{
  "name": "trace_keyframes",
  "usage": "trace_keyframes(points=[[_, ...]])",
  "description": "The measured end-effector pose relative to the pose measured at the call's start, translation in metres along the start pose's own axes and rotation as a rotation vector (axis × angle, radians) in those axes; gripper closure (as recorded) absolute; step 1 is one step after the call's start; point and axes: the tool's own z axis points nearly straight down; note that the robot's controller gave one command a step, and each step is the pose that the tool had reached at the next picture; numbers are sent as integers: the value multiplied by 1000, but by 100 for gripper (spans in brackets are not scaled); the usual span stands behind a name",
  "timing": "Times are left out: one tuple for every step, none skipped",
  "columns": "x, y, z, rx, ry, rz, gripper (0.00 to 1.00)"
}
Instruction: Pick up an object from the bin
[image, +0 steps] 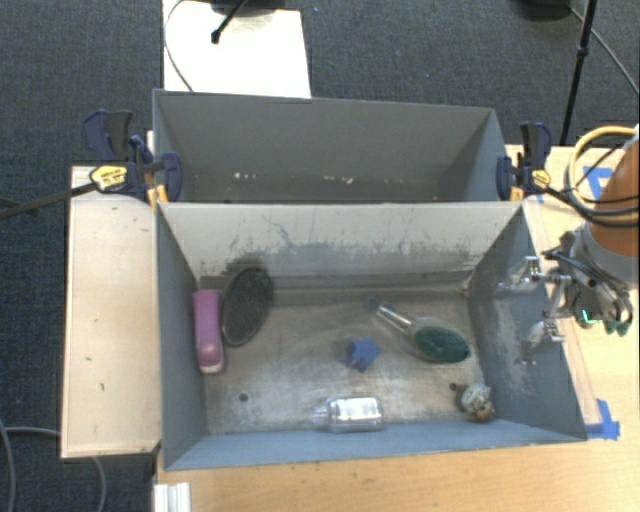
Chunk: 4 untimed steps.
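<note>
Bin (300, 240) log, left to right. Pink bar (208, 330) is lying along the left wall, long axis near-far, with a dark oval brush (246, 303) just beside it. Blue scrap (362, 352) is sitting mid-floor and a clear bottle (350, 412) is lying by the near wall. Green-headed brush (425, 335) is lying with its handle pointing far-left. Brown lump (477, 402) is sitting in the near-right corner. Gripper (535, 305) is hovering over the right wall, fingers spread, gripping nothing.

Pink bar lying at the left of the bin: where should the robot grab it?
Probably grip the pink oblong bar at its front half, from straight above, pinching across its narrow width. It lies flat, pointing front to back, and the black oval brush crowds its back half.
</note>
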Motion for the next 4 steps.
trace_keyframes(points=[[7,50,118,8,-29,-94,0],[-60,71,146,2,-13,-211,0],[-59,70,144,3,-14,-212,100],[-59,81,-23,4,-16,-393,100]])
